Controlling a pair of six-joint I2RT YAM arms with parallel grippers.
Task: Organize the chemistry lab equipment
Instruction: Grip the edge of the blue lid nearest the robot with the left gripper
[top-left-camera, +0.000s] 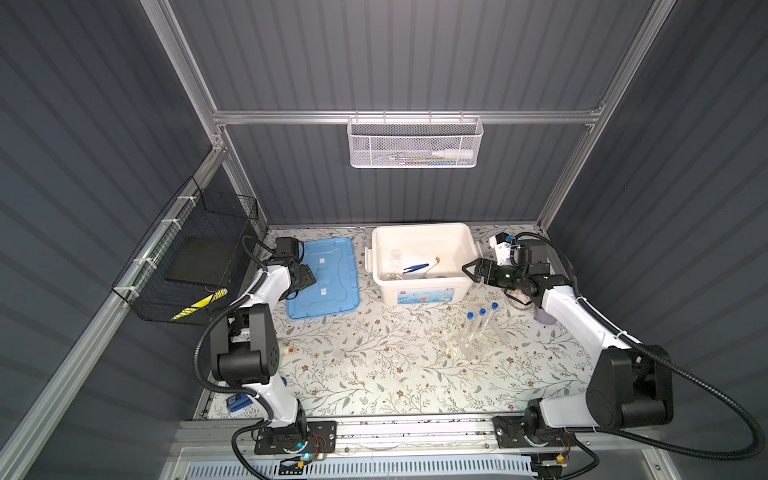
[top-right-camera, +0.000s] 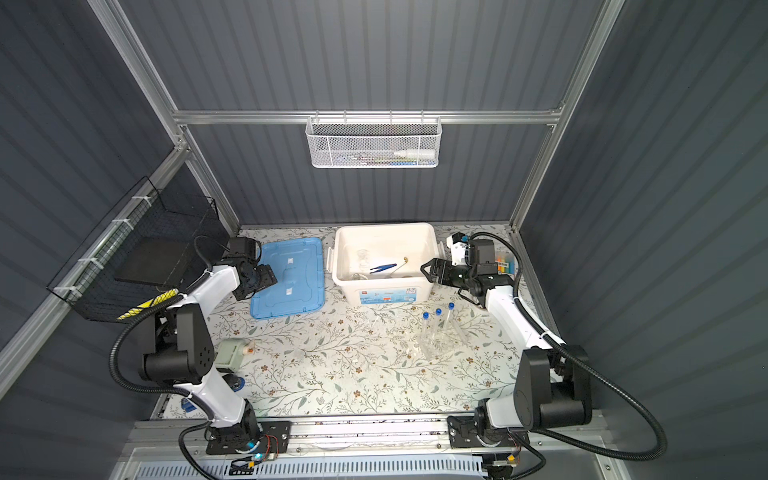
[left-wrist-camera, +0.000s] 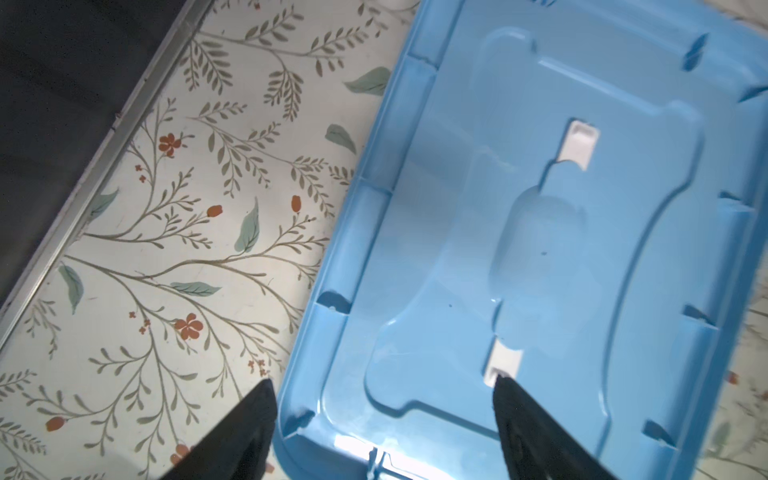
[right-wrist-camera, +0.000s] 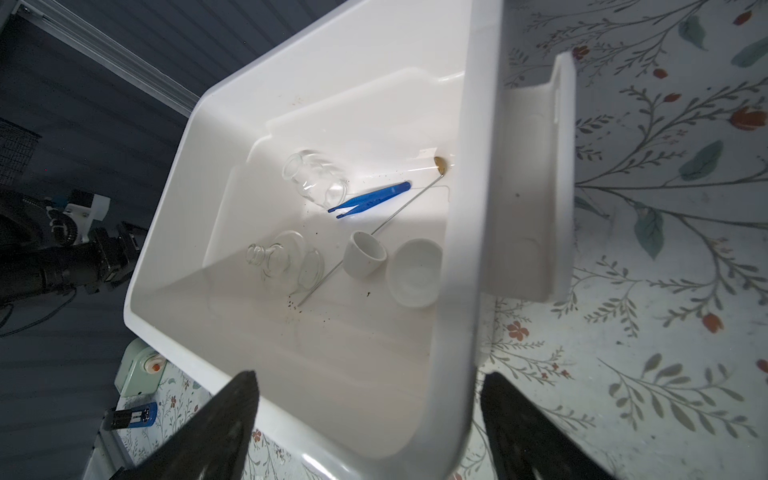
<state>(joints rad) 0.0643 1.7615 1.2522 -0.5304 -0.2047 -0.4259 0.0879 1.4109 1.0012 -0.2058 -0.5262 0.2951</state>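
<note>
The open white bin (top-left-camera: 424, 286) holds blue tweezers (right-wrist-camera: 370, 198), a thin brass-tipped rod (right-wrist-camera: 390, 220), two white dishes (right-wrist-camera: 365, 253) and clear glassware (right-wrist-camera: 316, 176). Three blue-capped test tubes (top-left-camera: 482, 320) stand on the table in front of the bin, to its right. The bin's blue lid (top-left-camera: 324, 282) lies flat to its left. My left gripper (left-wrist-camera: 384, 380) is open astride the lid's near-left corner, one finger beside the lid and one over it. At the bin's right wall my right gripper (right-wrist-camera: 370, 376) is open, with the bin's corner between its fingers.
A white mesh basket (top-left-camera: 415, 141) hangs on the back rail and a black wire basket (top-left-camera: 187, 257) on the left wall. A mint-green device (top-right-camera: 228, 353) and a blue stapler (top-left-camera: 239, 403) lie near the left arm's base. Coloured pens (top-right-camera: 505, 264) sit behind the right arm.
</note>
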